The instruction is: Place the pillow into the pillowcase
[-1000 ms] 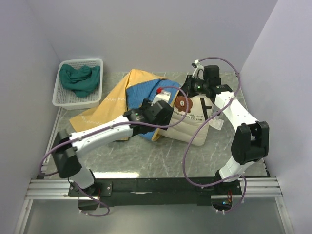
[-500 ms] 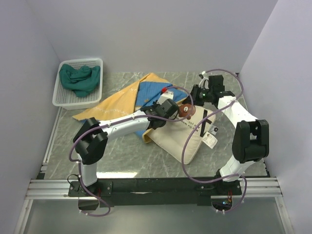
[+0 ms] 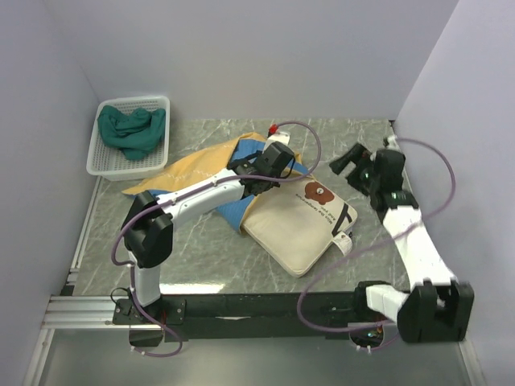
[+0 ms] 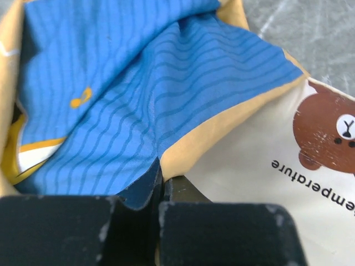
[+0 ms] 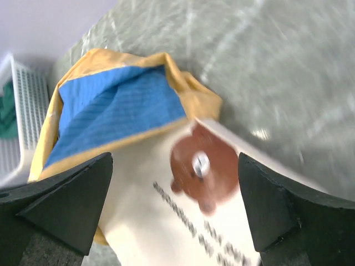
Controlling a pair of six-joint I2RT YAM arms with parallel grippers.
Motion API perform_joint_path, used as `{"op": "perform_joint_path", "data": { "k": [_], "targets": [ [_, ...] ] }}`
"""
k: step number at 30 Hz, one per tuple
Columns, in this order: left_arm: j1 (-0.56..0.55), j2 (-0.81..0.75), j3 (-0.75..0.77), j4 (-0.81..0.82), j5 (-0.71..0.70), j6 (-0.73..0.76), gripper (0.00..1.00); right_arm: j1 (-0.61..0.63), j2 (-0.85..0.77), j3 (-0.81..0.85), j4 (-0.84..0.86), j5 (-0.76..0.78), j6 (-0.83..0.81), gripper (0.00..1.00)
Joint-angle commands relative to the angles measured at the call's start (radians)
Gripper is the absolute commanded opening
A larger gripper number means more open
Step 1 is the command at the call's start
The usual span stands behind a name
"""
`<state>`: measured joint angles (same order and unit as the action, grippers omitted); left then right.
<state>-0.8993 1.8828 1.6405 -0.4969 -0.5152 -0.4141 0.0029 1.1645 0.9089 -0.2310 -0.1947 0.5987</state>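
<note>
at pillow [image 3: 299, 227] edge, pillowcase [image 3: 187, 170] hem

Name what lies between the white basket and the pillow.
The pillowcase lies there, rumpled, reaching from beside the basket to the pillow; the top view shows it.

This was a robotics lab cell: plain pale-violet walls [image 3: 241, 56] boxed in a grey marble-patterned worktop [image 3: 225, 265]. A left arm [image 3: 201, 195] and right arm [image 3: 418, 249] stood bolted to an aluminium rail [image 3: 80, 310], purple cables [image 3: 455, 181] looping loose.
</note>
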Motion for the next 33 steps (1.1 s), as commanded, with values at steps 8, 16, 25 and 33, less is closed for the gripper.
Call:
{"op": "perform_joint_path", "data": {
  "k": [8,16,25,33],
  "targets": [
    [0.028,0.013,0.041,0.057,0.228,-0.037,0.01,0.002,-0.609,-0.356,-0.275,0.123,0.314,1.00],
    [0.028,0.002,0.051,0.037,0.261,-0.023,0.01,0.002,-0.724,-0.522,-0.352,0.029,0.397,1.00],
    [0.027,0.010,0.062,0.034,0.291,-0.029,0.01,0.015,-0.715,-0.688,-0.196,-0.115,0.489,1.00],
    [-0.006,0.041,0.108,-0.006,0.337,-0.012,0.01,0.083,-0.720,-0.820,0.142,-0.129,0.584,1.00]
  ]
}}
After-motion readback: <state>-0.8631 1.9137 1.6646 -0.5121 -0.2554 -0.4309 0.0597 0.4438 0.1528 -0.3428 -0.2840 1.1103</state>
